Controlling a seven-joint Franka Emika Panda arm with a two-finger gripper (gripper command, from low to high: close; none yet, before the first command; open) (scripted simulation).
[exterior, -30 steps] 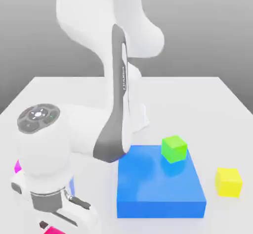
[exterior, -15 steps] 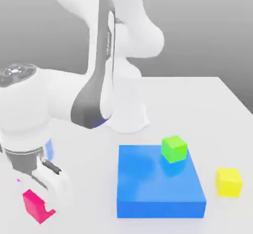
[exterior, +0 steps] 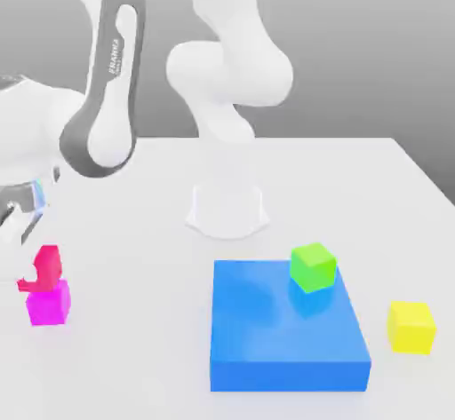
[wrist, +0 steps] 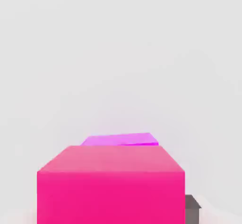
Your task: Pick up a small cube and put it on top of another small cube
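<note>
The small hot-pink cube is held just above another small cube, the magenta one, near the table's edge on the exterior view's left. It is shifted a little toward that left side. My gripper hangs just above and to the left of the pink cube, and the hand partly covers it. In the hand view the pink cube is very close, and a strip of the magenta cube's top shows behind it.
A large flat blue block lies front centre with a green cube on its far right corner. A yellow cube stands on the table to its right. The arm's white base stands behind the block.
The arm has swung from the front of the table toward the exterior view's left and back, taking the pink cube with it. The pink cube is now held just above the magenta cube.
</note>
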